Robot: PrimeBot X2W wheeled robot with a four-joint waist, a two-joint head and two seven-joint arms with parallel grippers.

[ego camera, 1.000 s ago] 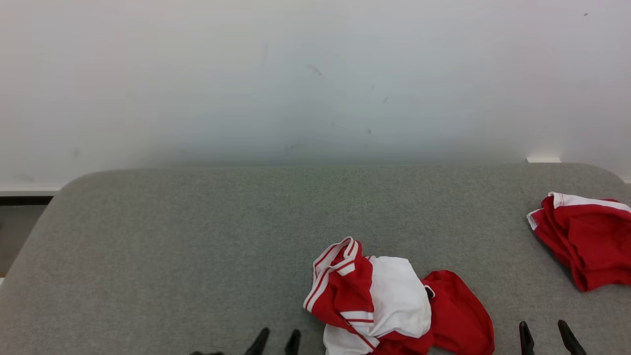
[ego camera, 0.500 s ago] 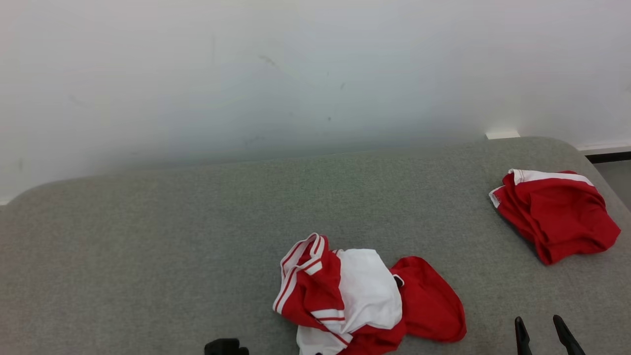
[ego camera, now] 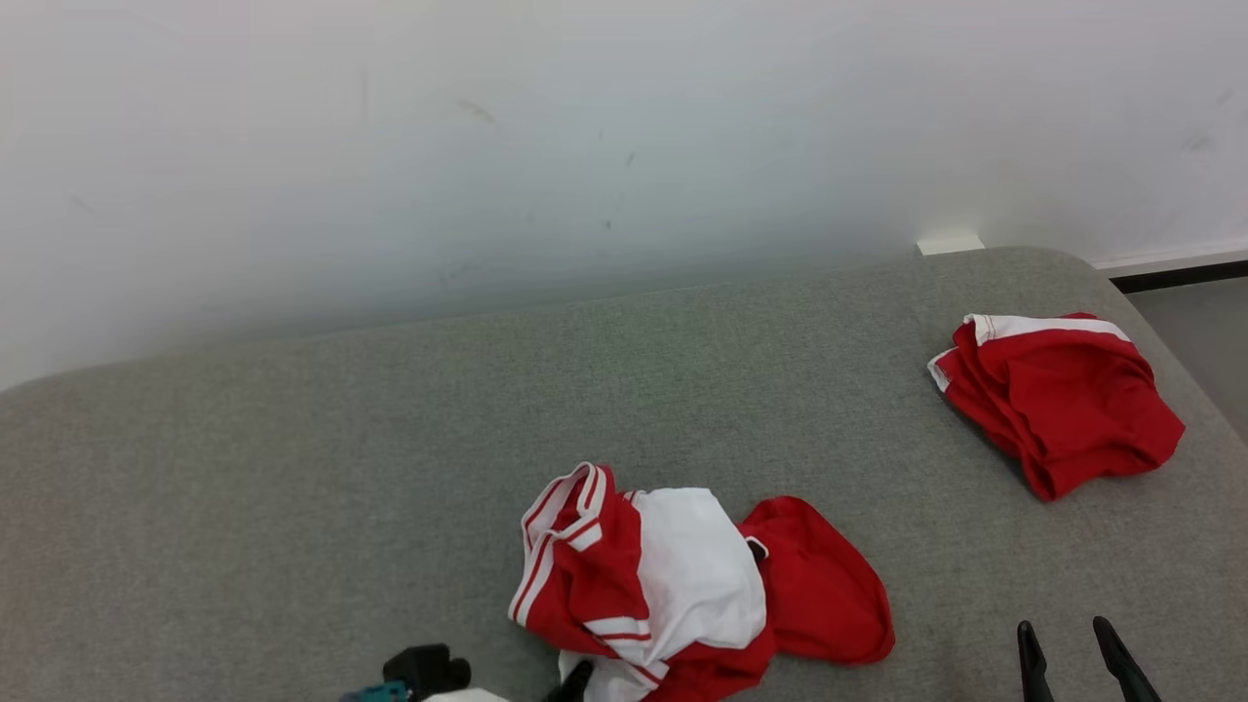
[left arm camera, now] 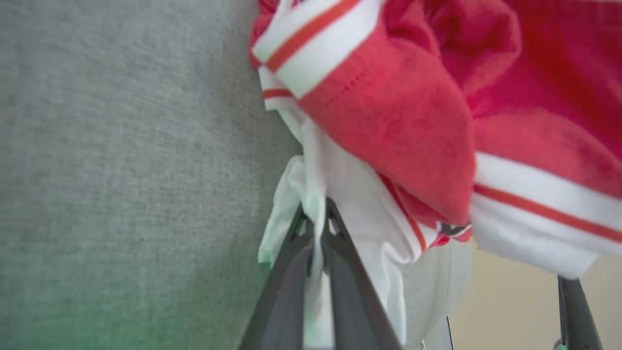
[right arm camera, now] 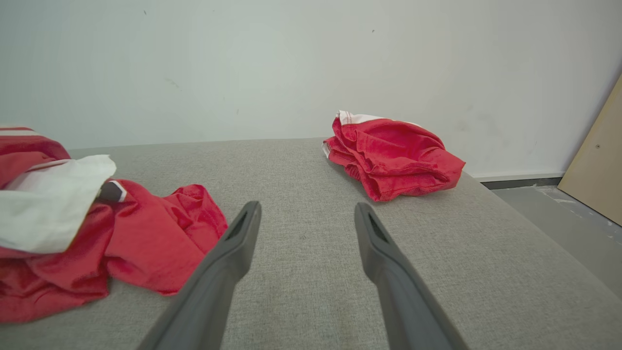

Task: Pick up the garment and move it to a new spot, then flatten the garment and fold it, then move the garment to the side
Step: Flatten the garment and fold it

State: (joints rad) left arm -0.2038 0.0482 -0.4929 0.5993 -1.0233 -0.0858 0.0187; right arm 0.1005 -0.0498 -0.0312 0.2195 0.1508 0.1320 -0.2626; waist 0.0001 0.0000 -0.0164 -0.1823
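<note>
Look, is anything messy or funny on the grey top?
Yes. The red-and-white garment lies scrunched in a heap near the front of the grey surface, not flat. The left hand pinches its white edge.

A scuffed white wall (ego camera: 624, 146) backs the grey, perhaps upholstered, surface (ego camera: 292, 439) above grey floor (right arm camera: 559, 214).

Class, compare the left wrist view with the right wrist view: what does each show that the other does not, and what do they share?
Left wrist, not right wrist: the left hand shut on a white fold of the crumpled red-and-white fabric garment. Right wrist, not left wrist: the right hand with fingers spread, the folded red fabric garment, the white wall, a tan board. Both: the crumpled garment and the grey woven fabric surface.
</note>
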